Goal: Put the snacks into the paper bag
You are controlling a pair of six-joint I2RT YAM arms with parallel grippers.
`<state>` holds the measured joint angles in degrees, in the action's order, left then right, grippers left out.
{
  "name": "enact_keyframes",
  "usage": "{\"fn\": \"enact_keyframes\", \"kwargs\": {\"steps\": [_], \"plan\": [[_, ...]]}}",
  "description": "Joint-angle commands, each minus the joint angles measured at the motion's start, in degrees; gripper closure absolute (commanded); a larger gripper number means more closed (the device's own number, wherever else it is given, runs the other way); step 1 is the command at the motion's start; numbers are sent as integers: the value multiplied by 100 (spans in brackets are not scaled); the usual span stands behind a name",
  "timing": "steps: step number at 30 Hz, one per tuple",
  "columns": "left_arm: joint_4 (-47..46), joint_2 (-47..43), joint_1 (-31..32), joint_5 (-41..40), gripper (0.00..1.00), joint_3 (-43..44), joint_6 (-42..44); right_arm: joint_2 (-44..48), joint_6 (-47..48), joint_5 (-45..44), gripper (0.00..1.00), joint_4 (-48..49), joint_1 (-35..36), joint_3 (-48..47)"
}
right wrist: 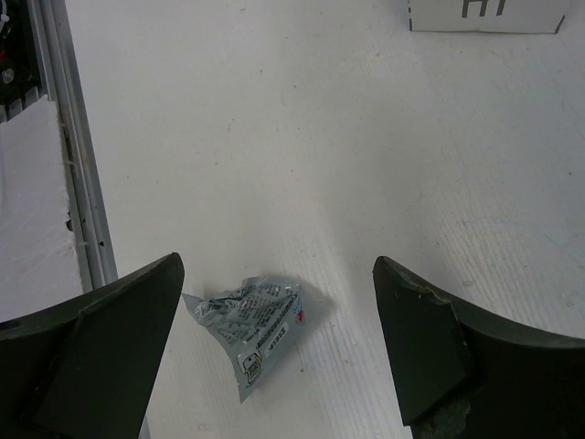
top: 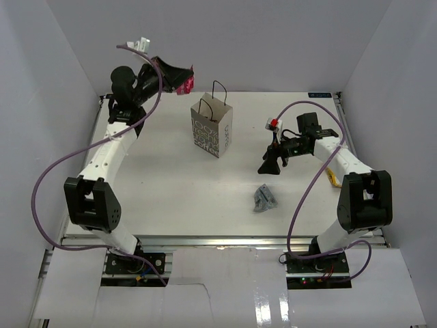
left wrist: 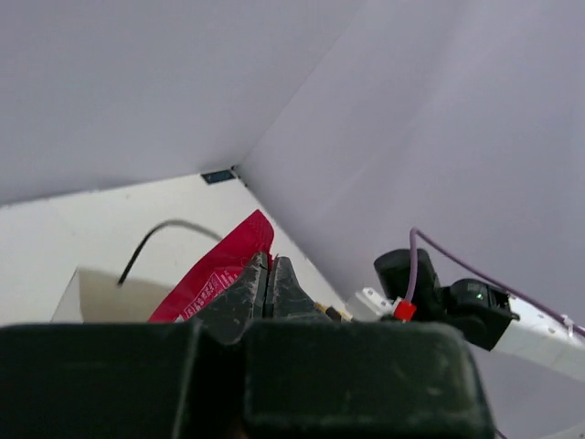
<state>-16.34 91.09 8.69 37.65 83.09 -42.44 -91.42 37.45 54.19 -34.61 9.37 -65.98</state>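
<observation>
The paper bag (top: 212, 127) stands upright at mid-table, its open top and black handle also in the left wrist view (left wrist: 101, 293). My left gripper (top: 183, 76) is raised high to the left of the bag, shut on a red snack packet (top: 184, 85), which shows red in the left wrist view (left wrist: 215, 270). A silver-grey snack (top: 265, 198) lies flat on the table in front of my right gripper (top: 272, 164). In the right wrist view the silver-grey snack (right wrist: 251, 329) lies between the wide-open fingers, nearer the left finger (right wrist: 101, 347). A yellow snack (top: 333, 175) peeks out under the right arm.
White walls enclose the table on three sides. An aluminium rail (right wrist: 78, 183) runs along the table edge. The right arm (left wrist: 457, 302) shows in the left wrist view.
</observation>
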Motion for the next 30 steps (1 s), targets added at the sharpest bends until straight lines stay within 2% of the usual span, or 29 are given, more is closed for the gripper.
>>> {"fn": "enact_keyframes", "kwargs": {"steps": [1,5,8,10,14,26,30], "plan": [[-379,540,124,-3,100,838,-291,308,-36,135,10,-37,-23,14],[-396,1645,422,-73,100,2225,-537,423,-45,91,10,-28,-23,111],[-405,2191,589,-205,100,2781,-669,476,-36,74,10,-28,-23,164],[-397,2351,678,-266,100,2853,-731,511,-36,48,10,-28,-23,173],[-405,2458,713,-311,100,2643,-678,528,-19,21,10,-37,-31,182],[-405,1895,704,-144,100,1413,-213,344,-27,74,10,-37,-40,50],[-414,1807,704,-117,95,1096,-107,361,-19,82,10,-28,-40,85]]}}
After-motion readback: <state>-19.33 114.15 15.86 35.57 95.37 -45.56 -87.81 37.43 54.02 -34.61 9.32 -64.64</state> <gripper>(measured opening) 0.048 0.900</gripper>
